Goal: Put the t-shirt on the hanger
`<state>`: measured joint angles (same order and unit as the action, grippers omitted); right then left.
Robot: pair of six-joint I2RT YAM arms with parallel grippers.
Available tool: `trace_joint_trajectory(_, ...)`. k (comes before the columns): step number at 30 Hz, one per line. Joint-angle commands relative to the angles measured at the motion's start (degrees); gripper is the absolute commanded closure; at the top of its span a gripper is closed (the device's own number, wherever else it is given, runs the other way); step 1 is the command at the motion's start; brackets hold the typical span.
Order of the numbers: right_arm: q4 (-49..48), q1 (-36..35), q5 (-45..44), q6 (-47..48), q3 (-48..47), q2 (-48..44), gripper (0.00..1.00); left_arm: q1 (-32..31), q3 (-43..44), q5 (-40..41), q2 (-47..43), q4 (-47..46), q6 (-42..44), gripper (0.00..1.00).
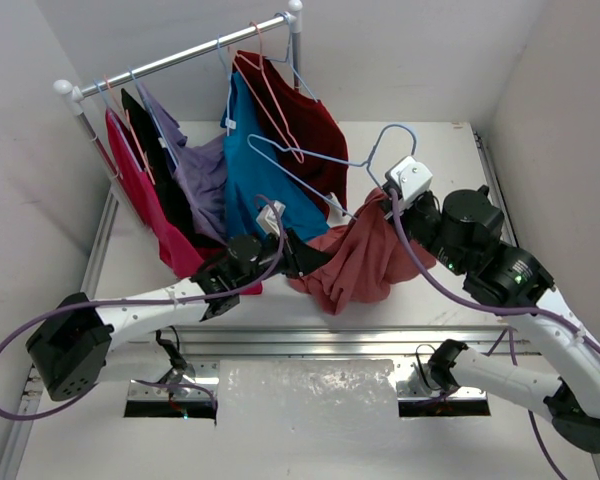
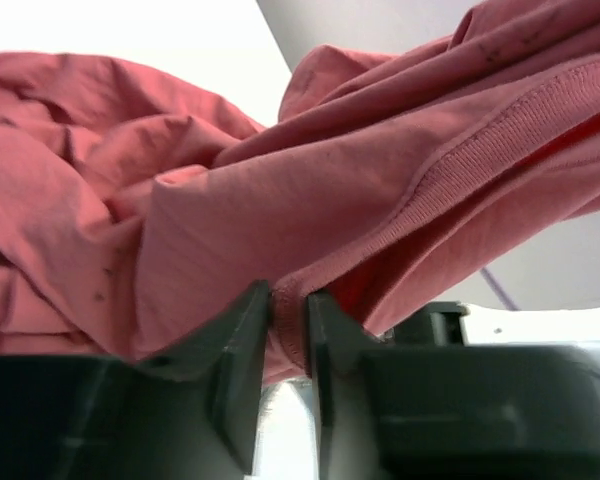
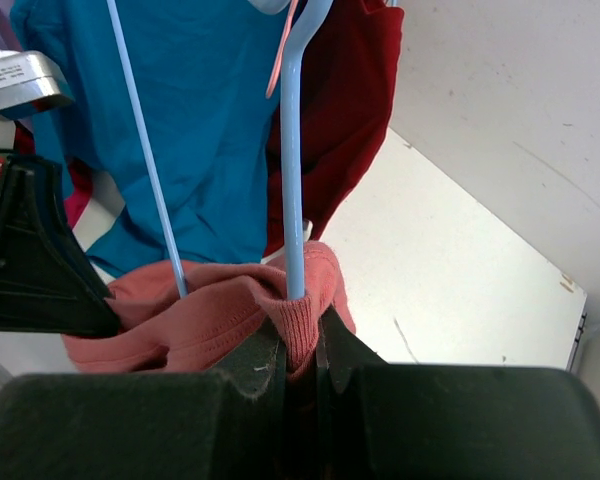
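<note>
The salmon t-shirt (image 1: pixel 360 262) hangs bunched between my two grippers above the white table. The pale blue hanger (image 1: pixel 376 147) sticks up and left out of it, its hook free in the air. My left gripper (image 1: pixel 305 255) is shut on a stitched edge of the t-shirt (image 2: pixel 280 200); in the left wrist view the fabric is pinched between the gripper's (image 2: pixel 290 300) jaws. My right gripper (image 1: pixel 375 200) is shut on the ribbed collar (image 3: pixel 300 320), from which one hanger wire (image 3: pixel 292 150) rises; the gripper (image 3: pixel 300 340) grips just below that point.
A clothes rack (image 1: pixel 180 58) stands at the back left with a teal shirt (image 1: pixel 255 170), a maroon shirt (image 1: pixel 310 120) on a pink hanger, and purple (image 1: pixel 205 180), black and magenta (image 1: pixel 140 200) shirts. White table (image 1: pixel 430 150) extends to the right; a metal rail (image 1: pixel 280 340) runs along the near edge.
</note>
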<state>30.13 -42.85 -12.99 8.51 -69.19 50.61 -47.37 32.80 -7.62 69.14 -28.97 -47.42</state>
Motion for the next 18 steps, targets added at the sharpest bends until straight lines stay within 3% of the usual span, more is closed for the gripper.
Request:
trace_joint_trajectory(1,-3.33,0.05,-0.19,-1.13,-1.83,0.1,1.0,-0.53,-0.01,-1.79,0.2,-5.04,0.66,0.93)
trace_joint_trajectory(2,-3.06,0.05,-0.54,-1.13,-1.65,0.1,1.0,-0.53,0.25,-0.92,-0.23,-3.56,1.01,1.0)
trace_joint_trajectory(4,-2.27,-0.04,-0.72,-0.61,-1.13,-0.25,1.0,-0.44,1.3,2.24,-1.64,0.47,2.15,1.0)
trace_joint_trajectory(7,1.14,-0.04,-0.11,-0.16,0.8,-2.78,1.0,1.14,7.53,15.93,-5.42,18.03,4.87,1.0)
trace_joint_trajectory(8,2.29,-0.04,0.59,-0.16,1.68,-3.67,1.0,5.41,11.9,18.23,-6.38,27.38,4.71,1.0)
trace_joint_trajectory(9,3.78,-0.04,2.69,-0.6,1.95,-4.37,1.0,8.67,14.2,17.9,-6.83,32.26,4.62,1.0)
trace_joint_trajectory(10,7.54,-0.04,3.84,-0.95,1.6,-5.6,1.0,15.84,16.05,16.33,-7.35,36.84,4.79,1.0)
trace_joint_trajectory(12,11.77,-0.04,4.99,-2.44,0.2,-5.52,1.0,20.99,21.76,15.26,-9.55,40.29,5.67,1.0)
trace_joint_trajectory(14,18.01,-0.04,4.04,-2.71,-2.51,-3.52,1.0,24.77,27.82,15.88,-9.12,45.81,8.73,1.0)
trace_joint_trajectory(18,23.83,-0.13,0.07,-3.06,-6.22,0.62,1.0,25.23,50.14,18.87,-2.54,55.6,13.58,1.0)
